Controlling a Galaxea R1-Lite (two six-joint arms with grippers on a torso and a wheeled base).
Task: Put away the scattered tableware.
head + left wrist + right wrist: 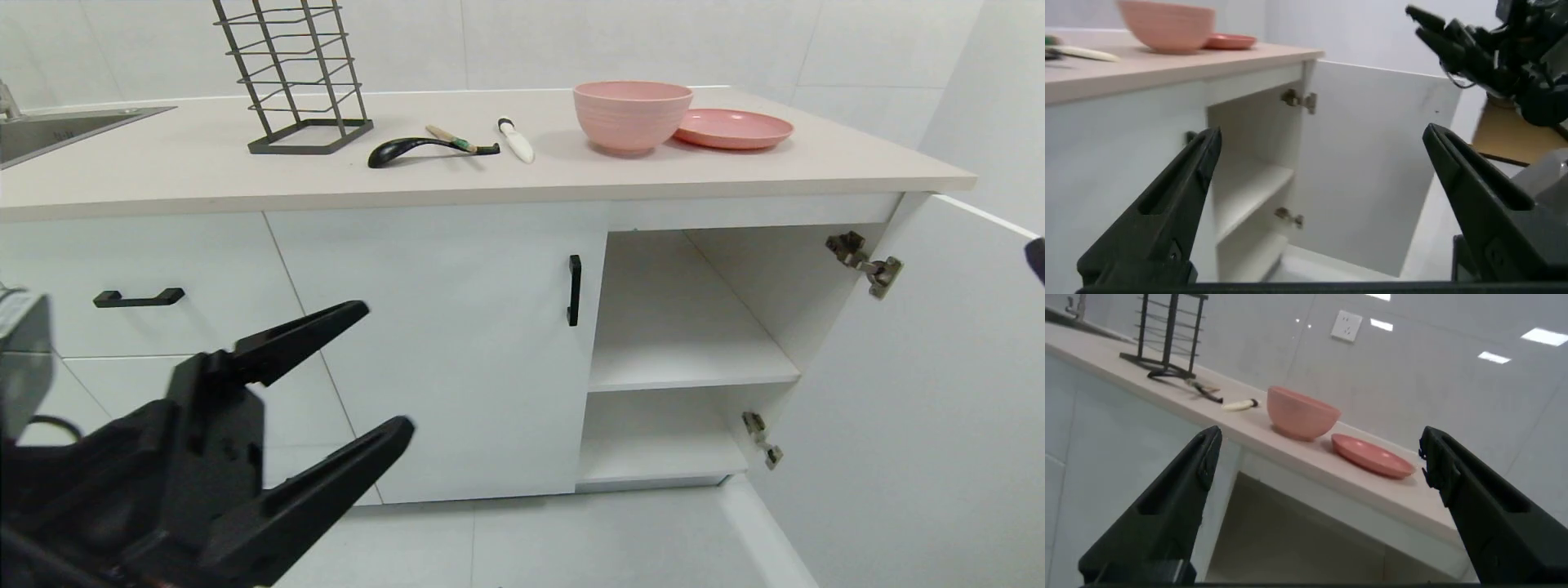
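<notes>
Head view: left gripper (pixel 382 367) sits low at the near left, in front of the closed drawer fronts. Its jaws are spread wide with nothing between them. Right gripper (pixel 1320 439) is also wide apart and empty, as seen in the right wrist view, which looks up at the counter edge and the cabinet opening.

All tableware lies on the countertop (pixel 204 175):
- The pink bowl (pixel 633 114) stands upright near the right end.
- The pink plate (pixel 735 128) lies flat just beside the bowl on its right; whether they touch is unclear.
- The white utensil (pixel 516 140) lies left of the bowl.
- The black spoon (pixel 424 149) lies further left.
- A wooden-handled utensil (pixel 451 138) meets the spoon's handle; touching or crossing, can't tell.

A wire rack (pixel 298 77) stands upright left of the spoon, and the sink (pixel 65 131) is at the far left.

Below the bowl and plate the cabinet (pixel 694 245) is open, its door (pixel 939 367) swung out to the right. One shelf (pixel 686 327) splits it into an upper and a lower compartment. The neighbouring door (pixel 457 343) is shut, with a black handle (pixel 575 290).
</notes>
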